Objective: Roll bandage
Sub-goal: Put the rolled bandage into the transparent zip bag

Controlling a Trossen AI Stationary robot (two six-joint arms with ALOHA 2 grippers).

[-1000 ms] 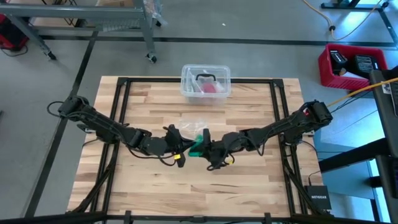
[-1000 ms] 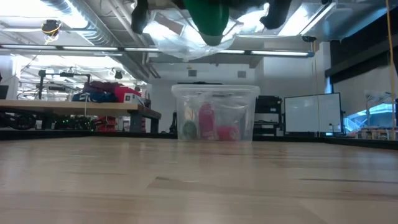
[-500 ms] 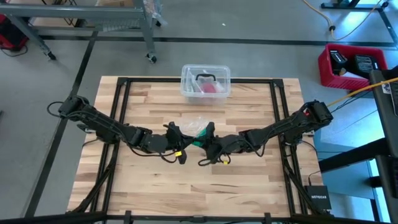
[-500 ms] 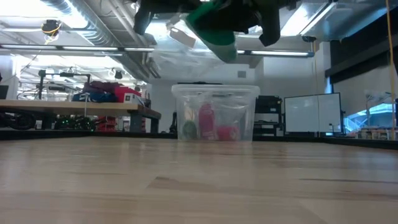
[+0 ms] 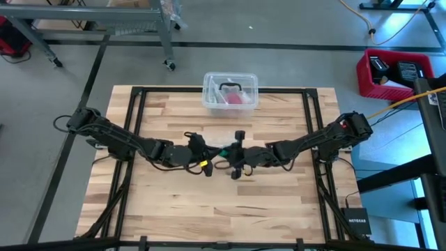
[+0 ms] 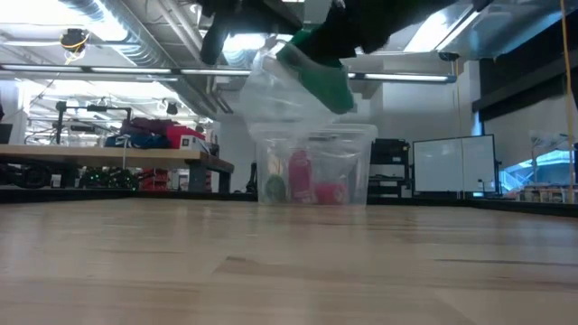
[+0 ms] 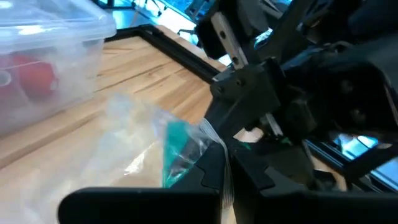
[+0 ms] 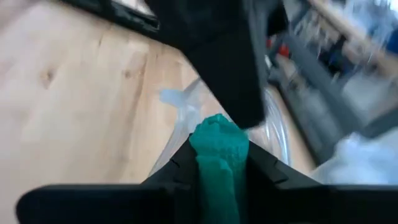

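The bandage point(image 8: 217, 158) is a teal-green wad, half inside a clear plastic wrapper point(image 7: 124, 146). Both hang in the air above the middle of the table point(image 5: 167, 209). In the low view the bandage point(image 6: 323, 77) slants down to the right, with the wrapper point(image 6: 271, 90) drooping beside it. My left gripper point(image 5: 208, 159) is shut on the wrapper. My right gripper point(image 5: 234, 159) faces it closely and is shut on the bandage point(image 5: 224, 150). My left gripper pinches the clear wrapper by an edge point(image 7: 208, 140) close to the bandage, between its shut fingers, coming about level from the table's left. The wrapper hangs slack, clear of the table. My right gripper pinches the green bandage's end point(image 8: 219, 140) between its two fingers point(image 8: 261, 168). It comes from the table's right, slanting slightly down. The bandage is lifted clear and tilted, its other end in the wrapper.
A clear plastic tub point(image 5: 231, 92) with a pink-red item inside stands at the table's far edge, behind the grippers. Black frame rails point(image 5: 136, 125) run along the table's sides. Bare wood lies on the near half of the table.
Both grippers have shifted a little toward the table's far edge. My right gripper has rolled about its own axis. The bandage has tipped with it from hanging down to slanting. The wrapper now droops lower beside it. Both holds stay as they were.
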